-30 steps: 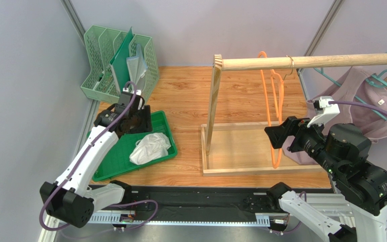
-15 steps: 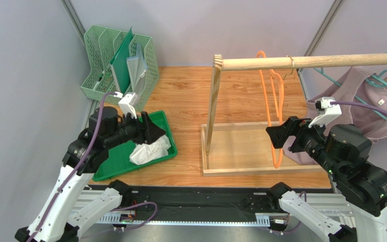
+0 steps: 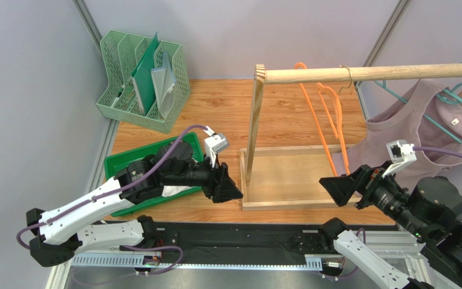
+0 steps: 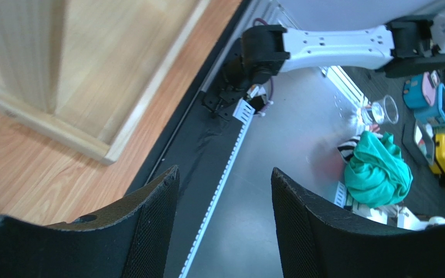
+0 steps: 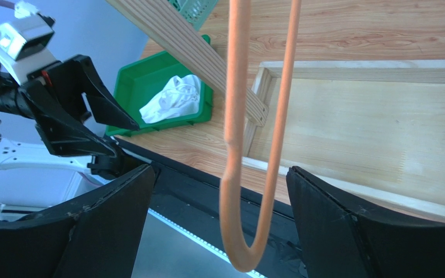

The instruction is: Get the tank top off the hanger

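Note:
A mauve tank top point(image 3: 411, 123) hangs on a teal hanger point(image 3: 456, 99) at the right end of the wooden rod point(image 3: 366, 73). An empty orange hanger point(image 3: 327, 126) hangs from the rod, tilted, with its lower loop point(image 5: 248, 231) between the jaws of my right gripper point(image 3: 334, 191) point(image 5: 220, 169). Those jaws stand wide open and do not touch the loop. My left gripper point(image 3: 230, 186) point(image 4: 225, 171) is open and empty, high over the table's front edge beside the rack's left post point(image 3: 254, 120). It is far from the tank top.
The rack's wooden base frame point(image 3: 287, 201) lies between the two grippers. A green tray point(image 3: 122, 165) holding a white cloth point(image 5: 172, 98) sits behind the left arm. A mint file organizer point(image 3: 143, 78) stands at the back left. Grey walls close in on both sides.
The left arm swung from the tray rightward to the rack's front left corner. The right gripper drew back toward the near edge, and the orange hanger's bottom swung out with it.

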